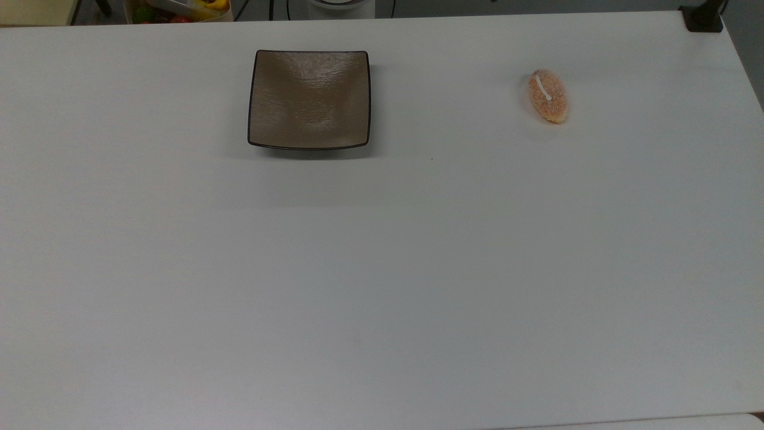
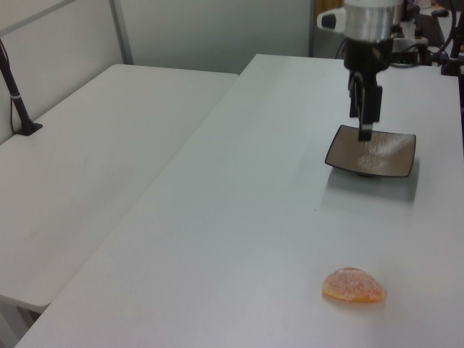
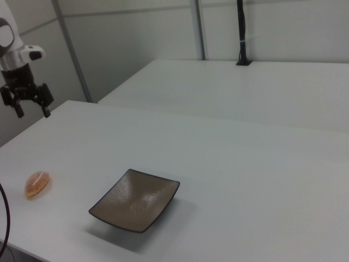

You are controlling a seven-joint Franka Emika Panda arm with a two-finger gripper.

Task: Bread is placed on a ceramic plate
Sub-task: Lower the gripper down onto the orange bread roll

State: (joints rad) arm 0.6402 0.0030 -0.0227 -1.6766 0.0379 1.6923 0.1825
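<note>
The bread (image 1: pixel 547 96), a small orange speckled bun with a white stripe, lies on the white table at the top view's right. The square brown ceramic plate (image 1: pixel 309 100) sits empty to its left, well apart from it. In the left view the bread (image 2: pixel 354 285) is near and the plate (image 2: pixel 384 156) farther back, with my gripper (image 2: pixel 365 133) hanging in front of the plate's left part. In the right view my gripper (image 3: pixel 32 112) is open and empty, high above the table; the plate (image 3: pixel 136 199) lies to the right.
A black post (image 1: pixel 704 18) stands at the table's far right corner in the top view, and a bin of colourful items (image 1: pixel 179 9) sits beyond the far edge. A second white table (image 2: pixel 87 167) with a black pole (image 2: pixel 16 90) adjoins on the left view's left.
</note>
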